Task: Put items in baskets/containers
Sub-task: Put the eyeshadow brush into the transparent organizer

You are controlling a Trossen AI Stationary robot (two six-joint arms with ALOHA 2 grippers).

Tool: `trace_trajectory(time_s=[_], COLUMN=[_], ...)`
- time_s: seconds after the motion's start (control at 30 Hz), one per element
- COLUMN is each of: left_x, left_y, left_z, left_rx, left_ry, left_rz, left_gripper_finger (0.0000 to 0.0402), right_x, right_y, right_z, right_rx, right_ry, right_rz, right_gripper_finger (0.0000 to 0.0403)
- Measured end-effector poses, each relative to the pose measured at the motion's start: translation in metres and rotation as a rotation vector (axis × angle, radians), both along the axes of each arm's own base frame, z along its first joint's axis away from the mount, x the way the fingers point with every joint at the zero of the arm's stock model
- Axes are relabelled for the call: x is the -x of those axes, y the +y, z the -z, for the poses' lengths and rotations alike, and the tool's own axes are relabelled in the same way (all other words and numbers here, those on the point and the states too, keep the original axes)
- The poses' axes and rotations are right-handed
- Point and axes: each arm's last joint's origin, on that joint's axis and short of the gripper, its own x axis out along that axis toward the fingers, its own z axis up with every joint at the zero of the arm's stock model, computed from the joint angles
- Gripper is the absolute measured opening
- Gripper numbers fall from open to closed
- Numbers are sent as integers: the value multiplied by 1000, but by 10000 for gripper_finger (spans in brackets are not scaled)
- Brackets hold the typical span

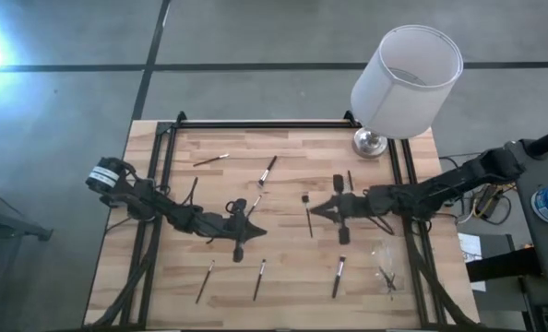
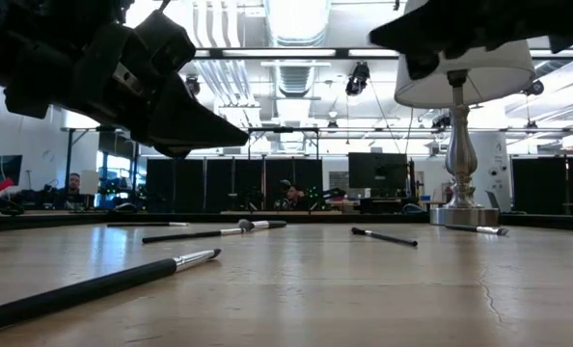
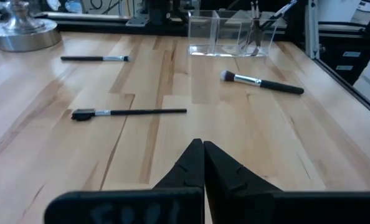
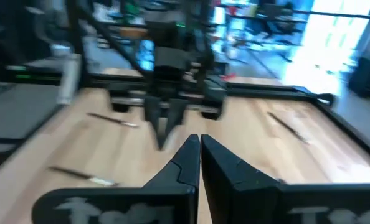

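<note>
Both jaws pinch together, empty: left gripper, right gripper. Slim dark-handled brushes lie scattered on the wooden table; a clear rectangular plastic container holds some upright.

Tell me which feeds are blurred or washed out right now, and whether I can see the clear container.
Right wrist view: motion-blurred, bright window glare at its upper right; brushes only smears. High view: glare spot at the left edge; container faint near the right front corner. Left wrist view: sharp, container clear with brushes in it, left gripper shut. Low view: ceiling lights blown out, nearest brush soft.
</note>
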Motion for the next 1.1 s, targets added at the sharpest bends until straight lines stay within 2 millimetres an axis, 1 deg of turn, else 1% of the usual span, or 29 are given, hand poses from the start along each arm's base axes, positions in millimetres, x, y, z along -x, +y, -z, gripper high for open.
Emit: trace_trajectory(time_s=[0.07, 0.17, 0.3, 0.37, 0.43, 0.53, 0.63, 0.7, 0.77, 0.87, 1.0, 1.1], left_x=[0, 3, 10, 13, 17, 17, 12, 9, 3, -8, -20, -24], left_y=[0, 2, 2, 3, 3, 3, 3, 6, 12, 28, 54, 66], left_z=[0, -3, -7, -9, -10, -15, -20, -18, -17, -12, -6, -3], left_rx=[6, 43, 113, 135, 125, 113, 130, 128, 127, 133, 115, 93], left_ry=[4, 34, 165, 245, 326, 425, 489, 539, 560, 566, 564, 582], left_rz=[-10, -30, -73, -131, -199, -276, -331, -370, -403, -465, -532, -546], left_gripper_finger=[0, 0, 2, 8, 21, 49, 77, 93, 104, 115, 117, 117], right_x=[-9, -21, -33, -36, -40, -43, -45, -45, -45, -44, -44, -44], right_y=[-3, -7, -9, -9, -8, -8, -7, -7, -7, -7, -7, -7], right_z=[2, 8, 18, 24, 28, 34, 36, 36, 35, 33, 33, 34], right_rx=[12, 28, 45, 51, 53, 57, 56, 55, 55, 53, 53, 53], right_ry=[20, 67, 112, 134, 144, 167, 167, 162, 160, 153, 153, 153], right_rz=[61, 105, 119, 123, 124, 122, 123, 123, 123, 123, 122, 122], right_gripper_finger=[8, 8, 8, 8, 8, 8, 8, 8, 8, 8, 8, 8])
